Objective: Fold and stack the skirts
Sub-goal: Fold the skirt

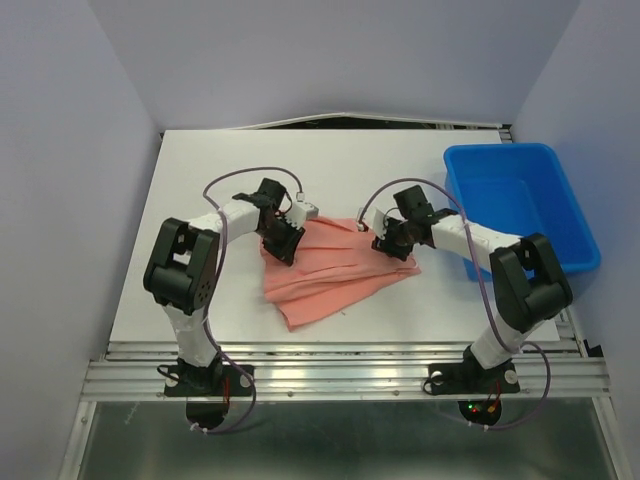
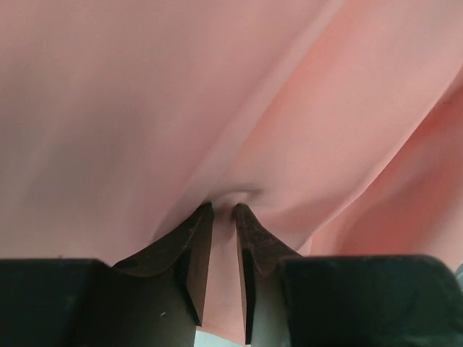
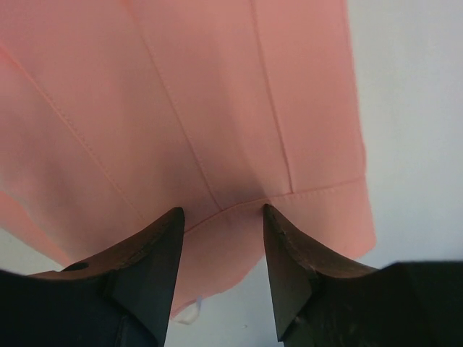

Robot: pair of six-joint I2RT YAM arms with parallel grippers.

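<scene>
A salmon-pink pleated skirt lies crumpled in overlapping layers at the middle of the white table. My left gripper is at its left upper edge. In the left wrist view the skirt fills the frame and my left gripper is nearly closed, not yet pinching a fold of it. My right gripper is at the skirt's right upper corner. In the right wrist view it is open, its fingers apart over the stitched waistband of the skirt, with nothing held.
A blue plastic bin stands at the right edge of the white table, close behind my right arm. Bare table shows to the right of the skirt's band. Lilac walls close in the table on three sides.
</scene>
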